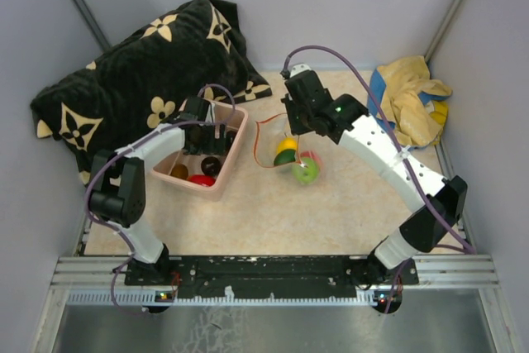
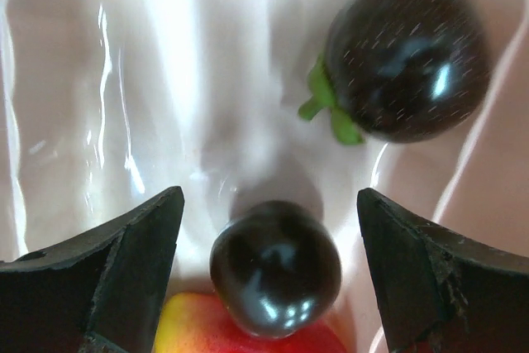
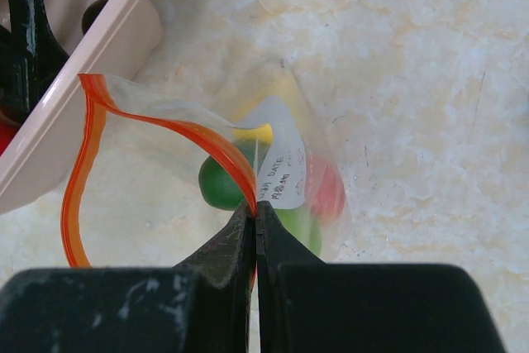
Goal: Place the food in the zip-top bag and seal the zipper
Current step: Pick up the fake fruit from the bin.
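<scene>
We see left gripper (image 2: 270, 204) spread wide inside pink tub (image 1: 221, 179), over dark fruit (image 2: 275, 266); right gripper (image 3: 256, 208), right of tub, clamped on zipper (image 3: 194, 131). The zip-top bag (image 3: 285, 175) holds green, yellow, red food (image 3: 216, 183).

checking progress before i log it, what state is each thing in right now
left gripper: open, down in the pink tub, fingers either side of a dark fruit
right gripper: shut on the zipper
zip-top bag: mouth open, unsealed, some food inside
pink tub: holds several pieces
</scene>
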Motion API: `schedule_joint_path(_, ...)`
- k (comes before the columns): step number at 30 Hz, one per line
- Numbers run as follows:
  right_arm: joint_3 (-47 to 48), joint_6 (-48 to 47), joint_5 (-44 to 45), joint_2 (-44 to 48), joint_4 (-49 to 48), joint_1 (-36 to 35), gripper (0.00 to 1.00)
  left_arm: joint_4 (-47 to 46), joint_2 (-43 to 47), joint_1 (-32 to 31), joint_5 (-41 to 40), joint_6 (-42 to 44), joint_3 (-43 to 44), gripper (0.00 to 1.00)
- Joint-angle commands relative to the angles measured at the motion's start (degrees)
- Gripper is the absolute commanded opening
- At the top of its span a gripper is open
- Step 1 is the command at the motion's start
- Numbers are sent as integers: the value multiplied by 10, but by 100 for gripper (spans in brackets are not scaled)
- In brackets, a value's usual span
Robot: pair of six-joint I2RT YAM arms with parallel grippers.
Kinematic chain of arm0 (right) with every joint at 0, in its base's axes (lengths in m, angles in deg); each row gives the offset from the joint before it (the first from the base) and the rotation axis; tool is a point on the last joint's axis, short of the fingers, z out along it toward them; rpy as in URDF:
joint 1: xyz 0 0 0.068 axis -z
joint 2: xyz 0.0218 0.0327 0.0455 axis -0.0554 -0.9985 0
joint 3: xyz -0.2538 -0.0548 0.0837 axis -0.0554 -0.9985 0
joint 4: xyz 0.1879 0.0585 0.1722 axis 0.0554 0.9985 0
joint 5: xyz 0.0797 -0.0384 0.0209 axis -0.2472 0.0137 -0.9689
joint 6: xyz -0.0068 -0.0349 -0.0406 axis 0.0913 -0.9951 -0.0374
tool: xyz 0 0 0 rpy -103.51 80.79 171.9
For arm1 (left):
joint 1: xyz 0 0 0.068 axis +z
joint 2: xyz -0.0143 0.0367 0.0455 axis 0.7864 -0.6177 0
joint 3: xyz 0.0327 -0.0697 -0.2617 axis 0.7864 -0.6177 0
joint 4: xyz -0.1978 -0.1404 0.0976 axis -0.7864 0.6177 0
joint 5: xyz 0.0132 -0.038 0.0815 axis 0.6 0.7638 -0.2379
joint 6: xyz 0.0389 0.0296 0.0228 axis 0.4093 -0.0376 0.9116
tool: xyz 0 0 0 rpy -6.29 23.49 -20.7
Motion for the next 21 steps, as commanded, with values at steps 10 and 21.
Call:
schedule_joint_path(10, 51, -28, 4, -15, 1, 4, 0, -89, -61, -3, 96, 38, 85, 91)
schedule_joint_path(21, 40, -29, 0, -17, -1, 4, 0, -109, -135, -2, 54, 30, 113, 85)
